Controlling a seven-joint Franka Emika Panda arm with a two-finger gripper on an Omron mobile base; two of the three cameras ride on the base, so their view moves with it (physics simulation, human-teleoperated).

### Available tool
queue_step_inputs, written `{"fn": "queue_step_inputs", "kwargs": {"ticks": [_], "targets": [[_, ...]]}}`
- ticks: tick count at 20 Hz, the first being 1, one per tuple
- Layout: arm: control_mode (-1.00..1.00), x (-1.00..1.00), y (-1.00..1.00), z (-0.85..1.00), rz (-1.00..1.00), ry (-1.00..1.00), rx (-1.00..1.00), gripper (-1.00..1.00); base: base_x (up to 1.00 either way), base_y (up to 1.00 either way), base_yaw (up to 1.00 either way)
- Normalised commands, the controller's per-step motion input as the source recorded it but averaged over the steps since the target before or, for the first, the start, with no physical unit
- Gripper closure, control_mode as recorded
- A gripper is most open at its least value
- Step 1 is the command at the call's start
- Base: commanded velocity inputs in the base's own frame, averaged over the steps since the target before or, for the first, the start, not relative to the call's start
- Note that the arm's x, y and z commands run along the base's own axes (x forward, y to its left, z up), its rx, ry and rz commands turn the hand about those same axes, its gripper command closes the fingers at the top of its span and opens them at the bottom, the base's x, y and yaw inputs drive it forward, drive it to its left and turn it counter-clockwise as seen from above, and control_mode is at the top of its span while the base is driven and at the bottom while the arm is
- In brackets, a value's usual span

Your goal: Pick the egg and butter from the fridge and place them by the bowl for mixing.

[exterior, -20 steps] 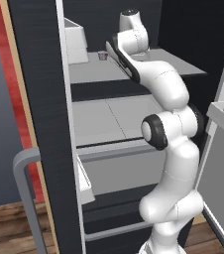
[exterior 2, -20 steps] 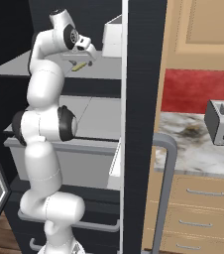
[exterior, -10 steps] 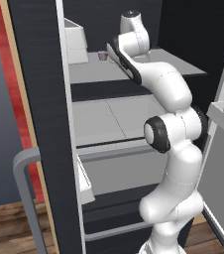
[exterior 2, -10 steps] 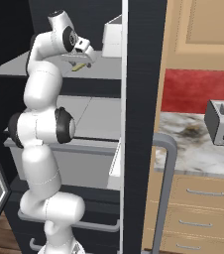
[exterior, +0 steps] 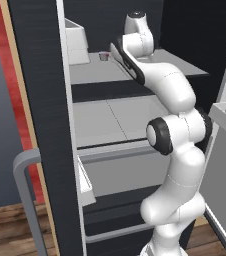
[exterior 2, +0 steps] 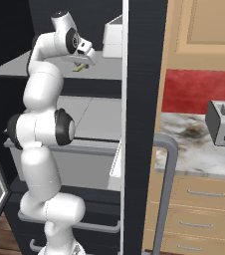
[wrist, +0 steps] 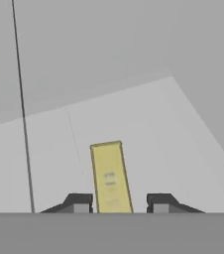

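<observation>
Pincer (wrist: 116, 202) straddles the butter (wrist: 111, 177) on the fridge (exterior: 40, 100) shelf, tips either side with gaps showing — no grip yet, lined up lengthwise to pinch it.

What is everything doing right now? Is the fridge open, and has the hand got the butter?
fridge, door open.
butter, lying flat on the upper shelf, between the hand's fingertips.
hand, open, a fingertip on either side of the butter, not yet clamped.
small cup, upright on that shelf.
toaster, upright on the counter.
</observation>
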Motion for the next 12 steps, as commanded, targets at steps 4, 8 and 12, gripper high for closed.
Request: {"fn": "queue_step_inputs", "kwargs": {"ticks": [4, 8, 12], "targets": [[-1.0, 0.0, 0.01, -0.03, 0.0, 0.0, 0.0, 1.0, 0.0, 0.0, 0.0], [-1.0, 0.0, 0.0, 0.17, 0.0, 0.0, 0.0, 1.0, 0.0, 0.0, 0.0], [-1.0, 0.0, 0.0, 0.34, 0.0, -0.03, 0.0, 1.0, 0.0, 0.0, 0.0]]}}
